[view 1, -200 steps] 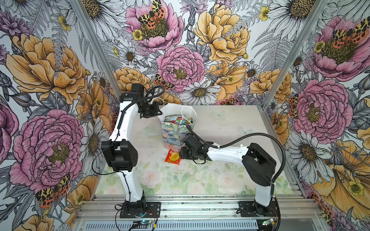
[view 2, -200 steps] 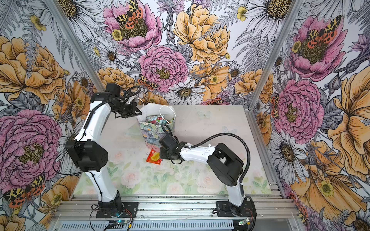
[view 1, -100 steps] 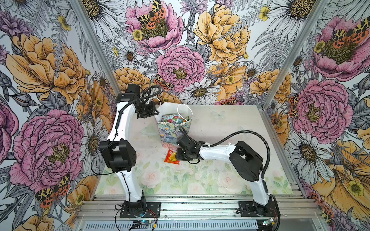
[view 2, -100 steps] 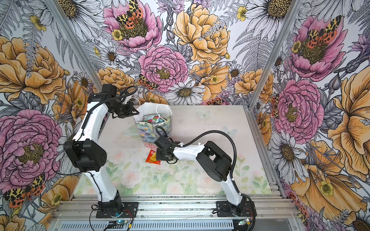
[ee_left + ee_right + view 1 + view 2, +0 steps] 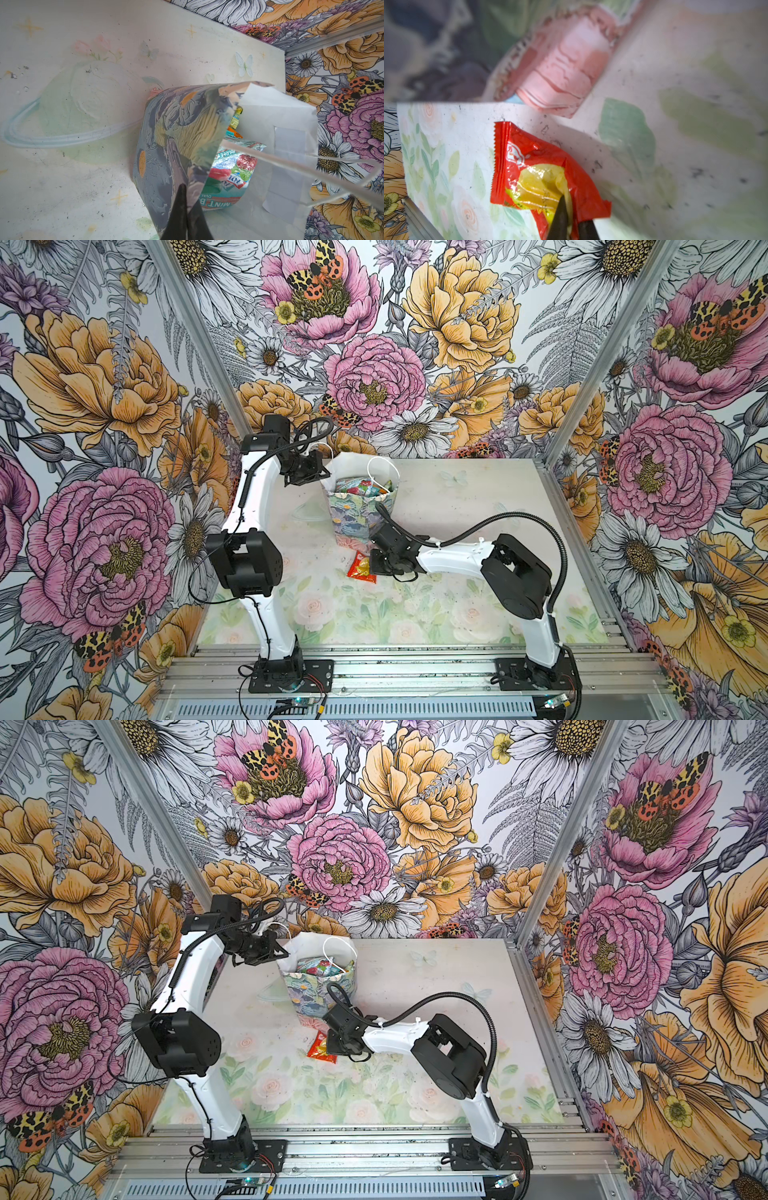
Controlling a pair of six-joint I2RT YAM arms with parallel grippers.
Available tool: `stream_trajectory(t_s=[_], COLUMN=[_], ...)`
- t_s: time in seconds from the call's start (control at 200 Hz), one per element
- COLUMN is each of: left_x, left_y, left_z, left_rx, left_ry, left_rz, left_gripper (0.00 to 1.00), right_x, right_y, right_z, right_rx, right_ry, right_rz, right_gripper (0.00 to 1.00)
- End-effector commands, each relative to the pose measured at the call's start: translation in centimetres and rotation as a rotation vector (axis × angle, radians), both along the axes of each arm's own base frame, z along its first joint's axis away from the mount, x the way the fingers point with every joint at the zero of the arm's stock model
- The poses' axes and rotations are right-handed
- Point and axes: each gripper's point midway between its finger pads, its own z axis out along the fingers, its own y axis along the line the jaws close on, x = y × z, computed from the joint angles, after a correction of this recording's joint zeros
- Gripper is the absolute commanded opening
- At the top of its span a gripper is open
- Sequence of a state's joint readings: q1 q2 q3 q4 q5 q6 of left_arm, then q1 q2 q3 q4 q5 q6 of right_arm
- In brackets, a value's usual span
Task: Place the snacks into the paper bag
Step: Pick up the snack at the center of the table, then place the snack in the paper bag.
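Along the left side of the flower-printed tabletop (image 5: 457, 506), the left arm stretches far and folds at the elbow, its left gripper (image 5: 321, 475) clenched on the left rim of the paper bag (image 5: 353, 516). The right arm lies low, forearm nearly level, reaching leftward. Its right gripper (image 5: 571, 212) is pinched on an edge of a red packet (image 5: 529, 166) with a yellow panel, which rests on the table just near of the bag's base. The bag stands upright with its mouth open, pastel blue-green outside and white inside, white cord handles (image 5: 380, 466) arching over it. Glossy snacks (image 5: 359, 485) in teal, red and green show in its mouth.
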State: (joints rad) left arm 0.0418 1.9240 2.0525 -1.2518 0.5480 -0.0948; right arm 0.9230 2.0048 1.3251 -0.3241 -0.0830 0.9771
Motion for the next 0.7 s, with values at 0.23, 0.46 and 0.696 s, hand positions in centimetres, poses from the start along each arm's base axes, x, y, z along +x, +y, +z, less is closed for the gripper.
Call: stream_trajectory(t_s=[0.23, 0.46, 0.696], left_x=[-0.7, -0.7, -0.8], left_y=[-1.1, -1.2, -1.5], left_z=[1.9, 1.8, 1.8], left_rx=[-0.039, -0.032, -0.029], left_ry=[-0.048, -0.048, -0.048], left_rz=[-0.039, -0.042, -0.045], left_gripper=[0.0, 0.0, 0.0], right_x=[1.1, 2.5, 5.1], right_y=[-9.3, -13.6, -11.4], right_z=[10.8, 20.5, 29.9], right_rx=[-0.024, -0.046, 0.022], right_ry=[-0.242, -0.466, -0.663], right_rz=[-0.102, -0.143, -0.105], right_gripper=[0.0, 0.0, 0.0])
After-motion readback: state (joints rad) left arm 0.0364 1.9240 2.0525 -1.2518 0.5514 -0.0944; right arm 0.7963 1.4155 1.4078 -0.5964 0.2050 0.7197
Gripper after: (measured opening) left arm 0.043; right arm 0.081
